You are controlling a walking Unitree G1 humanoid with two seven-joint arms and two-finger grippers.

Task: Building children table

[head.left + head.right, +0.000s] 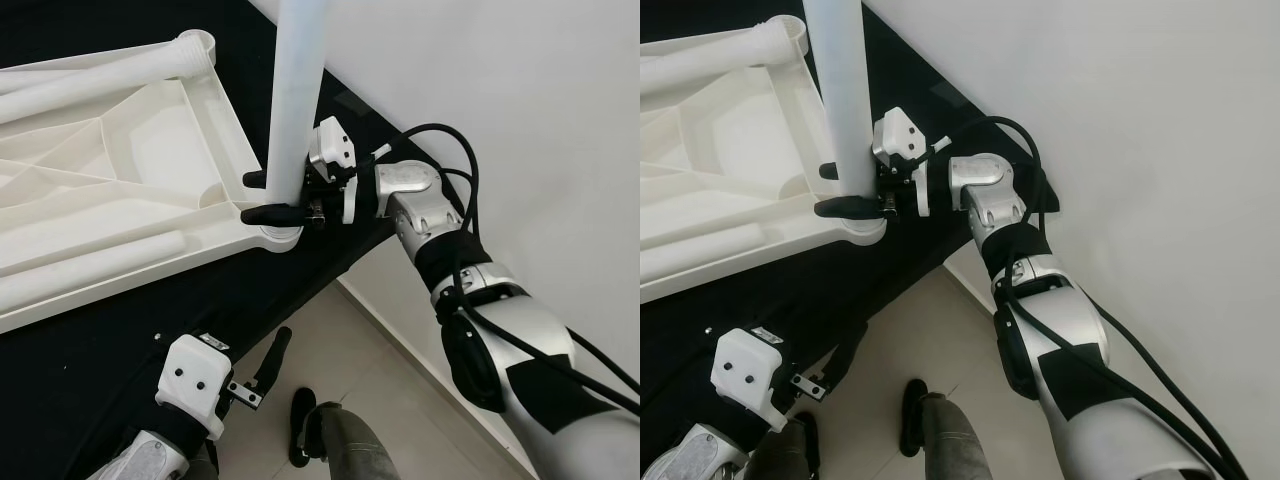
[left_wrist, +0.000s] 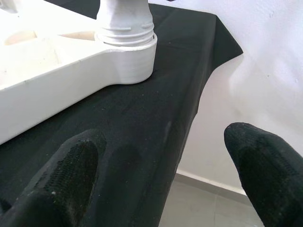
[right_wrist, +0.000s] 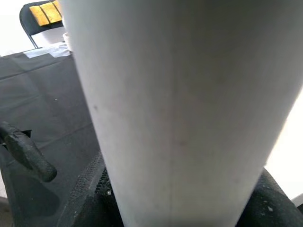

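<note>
Black cloth covers the surface (image 1: 110, 350), which stands against a white wall. On it lies the white upturned tabletop (image 1: 120, 190). A white leg (image 1: 295, 100) stands upright in the corner socket (image 2: 127, 56) nearest the wall. The right pincer (image 1: 262, 196) is clenched around this leg just above the socket. The left pincer (image 1: 272, 362) hangs released beside the cloth's near edge.

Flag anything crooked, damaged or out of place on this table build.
Nothing stands out. The upright white plastic leg sits in the corner socket of the upside-down white tabletop on the black cloth, with the right gripper closed around it. The left gripper hangs open at the near table edge.
</note>
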